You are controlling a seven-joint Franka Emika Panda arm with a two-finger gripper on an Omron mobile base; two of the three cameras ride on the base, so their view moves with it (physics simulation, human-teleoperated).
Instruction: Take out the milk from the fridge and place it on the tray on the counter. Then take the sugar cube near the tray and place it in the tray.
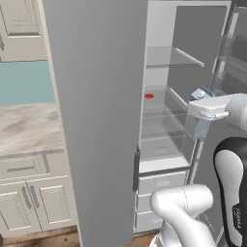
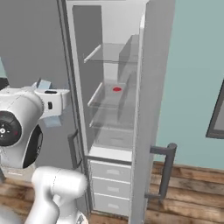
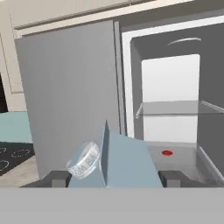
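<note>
1. The small pale carton of milk [image 3: 124,162] with its light blue top sits clamped between the jaws of the gripper [image 3: 114,178], in front of the open tall grey fridge [image 1: 96,120].
2. A small red spot [image 1: 149,96] lies on a clear fridge shelf [image 1: 164,103].
3. The beige marble worktop [image 1: 29,128] lies left of the door.

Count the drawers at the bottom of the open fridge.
3, stacked in the fridge beneath its clear shelves: top drawer, middle drawer, bottom drawer. The robot's arm may hide more.
</note>
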